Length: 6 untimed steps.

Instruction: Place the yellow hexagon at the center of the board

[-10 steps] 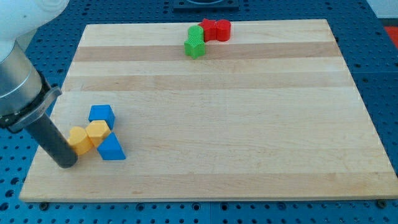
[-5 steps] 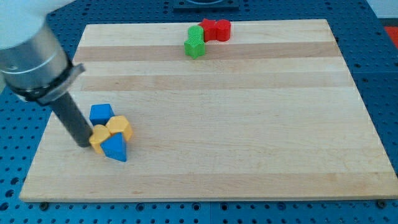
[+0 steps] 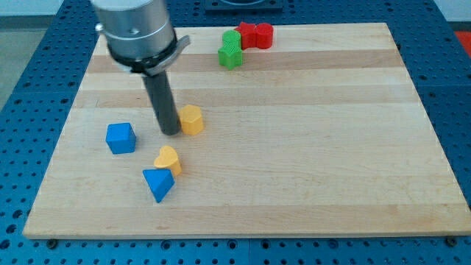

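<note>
While my tip (image 3: 170, 132) touched the yellow hexagon (image 3: 192, 120) left of centre, no writing showed. There were no fingers, only a rod.

Arm (image 3: 136, 29) is cut off by the view's top edge, only the grey collar and rod show. My tip (image 3: 170, 133) sits tight against the yellow hexagon (image 3: 192, 120), hiding its left side. Red blocks (image 3: 255, 34) at the view's top merge together, shapes unreadable. Green blocks (image 3: 231, 50) overlap, shapes unclear. Dark object (image 3: 241, 4) above the board is cropped, can't identify.
</note>
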Each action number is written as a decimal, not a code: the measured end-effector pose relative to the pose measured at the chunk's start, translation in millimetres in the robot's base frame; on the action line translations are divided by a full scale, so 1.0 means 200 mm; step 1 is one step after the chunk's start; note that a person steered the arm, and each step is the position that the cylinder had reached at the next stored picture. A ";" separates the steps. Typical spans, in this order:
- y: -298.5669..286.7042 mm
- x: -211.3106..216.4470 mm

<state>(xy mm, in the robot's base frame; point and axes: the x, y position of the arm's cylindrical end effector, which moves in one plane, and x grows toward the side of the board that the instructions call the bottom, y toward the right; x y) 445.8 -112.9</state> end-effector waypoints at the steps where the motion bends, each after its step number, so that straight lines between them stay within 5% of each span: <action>1: 0.10 -0.11; 4: 0.46 -0.20; 6: 0.11 -0.44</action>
